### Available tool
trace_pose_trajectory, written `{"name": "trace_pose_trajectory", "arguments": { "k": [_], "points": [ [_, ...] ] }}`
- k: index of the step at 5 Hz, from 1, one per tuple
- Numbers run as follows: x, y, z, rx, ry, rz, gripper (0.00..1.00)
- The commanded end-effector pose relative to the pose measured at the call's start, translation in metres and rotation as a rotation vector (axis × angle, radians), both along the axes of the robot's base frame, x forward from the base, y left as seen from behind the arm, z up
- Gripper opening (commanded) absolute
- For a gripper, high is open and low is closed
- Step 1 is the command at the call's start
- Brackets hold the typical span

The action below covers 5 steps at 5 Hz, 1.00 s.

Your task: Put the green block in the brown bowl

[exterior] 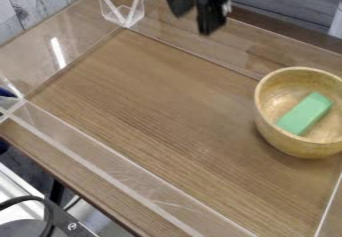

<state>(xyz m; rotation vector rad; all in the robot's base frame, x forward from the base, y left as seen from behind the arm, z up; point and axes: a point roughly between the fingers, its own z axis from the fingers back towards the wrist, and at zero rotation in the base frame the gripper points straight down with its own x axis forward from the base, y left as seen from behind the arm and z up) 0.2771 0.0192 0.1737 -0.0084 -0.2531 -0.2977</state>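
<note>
The green block (307,113), a small mint-green piece, lies tilted inside the brown bowl (273,85), a round tan wooden bowl at the right of the wooden table. My gripper (197,11) is a dark, motion-blurred shape high at the back centre, well left of and beyond the bowl. Its fingers appear spread with nothing between them, so it is open. Only its lower part is in frame.
Clear acrylic walls (80,146) fence the wooden tabletop (147,101) on all sides. A clear acrylic bracket (120,9) stands at the back left corner. Black cables (40,219) lie off the table at the bottom left.
</note>
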Motion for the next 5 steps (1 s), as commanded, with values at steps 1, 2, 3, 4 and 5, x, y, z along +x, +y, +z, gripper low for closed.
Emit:
{"name": "trace_pose_trajectory", "arguments": {
  "k": [1,2,3,4,5],
  "points": [
    [-0.009,0.016,0.013,0.029,-0.059,0.011,1.00],
    [0.004,0.014,0.022,-0.035,-0.042,0.047,1.00],
    [0.009,0.007,0.032,-0.087,0.004,0.041,1.00],
    [-0.012,0.020,0.008,-0.114,0.019,0.007,1.00],
    [-0.016,0.033,-0.011,-0.150,0.013,-0.007,1.00]
  ]
}}
